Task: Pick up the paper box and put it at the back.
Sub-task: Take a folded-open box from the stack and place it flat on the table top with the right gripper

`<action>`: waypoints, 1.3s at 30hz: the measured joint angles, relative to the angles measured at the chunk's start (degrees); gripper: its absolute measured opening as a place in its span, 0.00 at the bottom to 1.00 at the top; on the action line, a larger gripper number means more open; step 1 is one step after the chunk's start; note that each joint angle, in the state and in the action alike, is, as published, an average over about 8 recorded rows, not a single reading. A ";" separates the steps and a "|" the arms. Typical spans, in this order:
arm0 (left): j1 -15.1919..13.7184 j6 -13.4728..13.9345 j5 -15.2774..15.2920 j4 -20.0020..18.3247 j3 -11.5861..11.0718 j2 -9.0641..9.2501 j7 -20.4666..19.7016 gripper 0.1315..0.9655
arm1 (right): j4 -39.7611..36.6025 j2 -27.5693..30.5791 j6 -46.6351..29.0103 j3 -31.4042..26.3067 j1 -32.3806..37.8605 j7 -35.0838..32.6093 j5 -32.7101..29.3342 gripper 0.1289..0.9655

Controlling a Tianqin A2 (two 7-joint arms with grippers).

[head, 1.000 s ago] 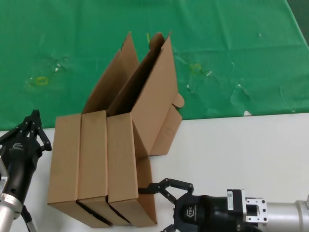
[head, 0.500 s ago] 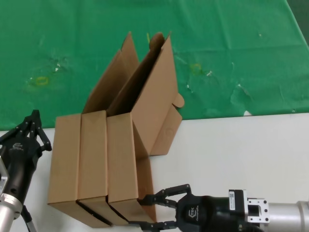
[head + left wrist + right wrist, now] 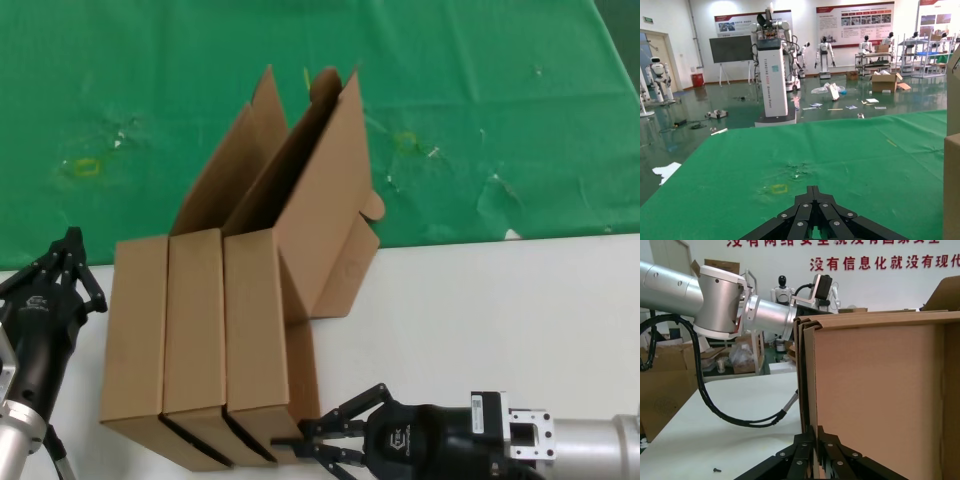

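Three alike brown paper boxes stand side by side on the white table point(image 3: 500, 320), lids open and leaning toward the green cloth point(image 3: 500, 120) at the back. My right gripper point(image 3: 292, 447) is at the near lower corner of the rightmost box point(image 3: 255, 320). It is shut on that box's thin near side wall. In the right wrist view the gripper point(image 3: 816, 434) pinches the cardboard edge of the box point(image 3: 875, 400). My left gripper point(image 3: 68, 242) is shut and empty, parked left of the boxes. It points at the cloth in the left wrist view point(image 3: 813, 190).
The other two boxes point(image 3: 192, 320) point(image 3: 135, 320) stand directly left of the held one, touching it. The cloth has creases and small yellowish marks point(image 3: 85, 166). My left arm point(image 3: 715, 300) shows beyond the boxes in the right wrist view.
My right gripper has stayed almost in place at the rightmost box's near corner and closed from open onto its wall. The box has shifted slightly. The left arm has not moved.
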 joint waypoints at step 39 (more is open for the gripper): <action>0.00 0.00 -0.01 0.00 0.00 0.00 0.00 0.02 | -4.94 21.21 6.27 -5.45 34.78 13.06 -26.46 0.02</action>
